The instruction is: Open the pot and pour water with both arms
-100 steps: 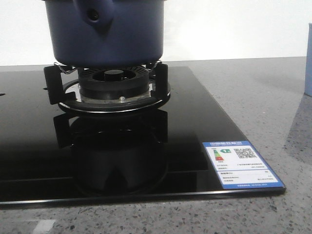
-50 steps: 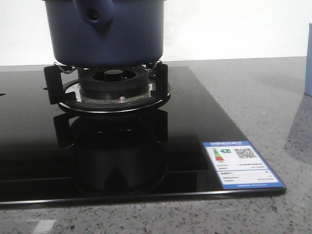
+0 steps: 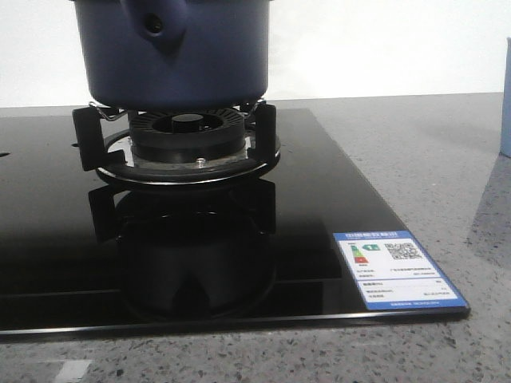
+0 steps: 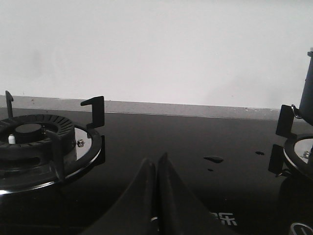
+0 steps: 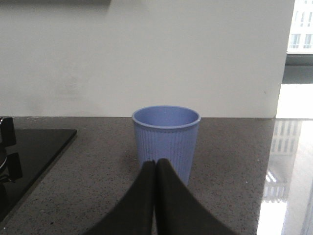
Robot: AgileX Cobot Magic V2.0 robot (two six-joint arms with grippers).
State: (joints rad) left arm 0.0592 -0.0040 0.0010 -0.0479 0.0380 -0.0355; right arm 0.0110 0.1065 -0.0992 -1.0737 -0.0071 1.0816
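We see a plain white wall (image 3: 383, 48) behind everything, unmarked and evenly lit. Below it runs a grey speckled stone worktop (image 3: 423, 159), its surface glossy enough to catch pale reflections. Set into the worktop is a black glass hob (image 3: 48, 239), which mirrors what stands above it; a blue-bordered energy label (image 3: 397, 269) sits on its near right corner. In the left wrist view we make out a second burner (image 4: 34, 142) on the same glass. In the right wrist view we find a bright window (image 5: 301, 29) at the far right, with daylight spilling across the polished worktop beneath it.
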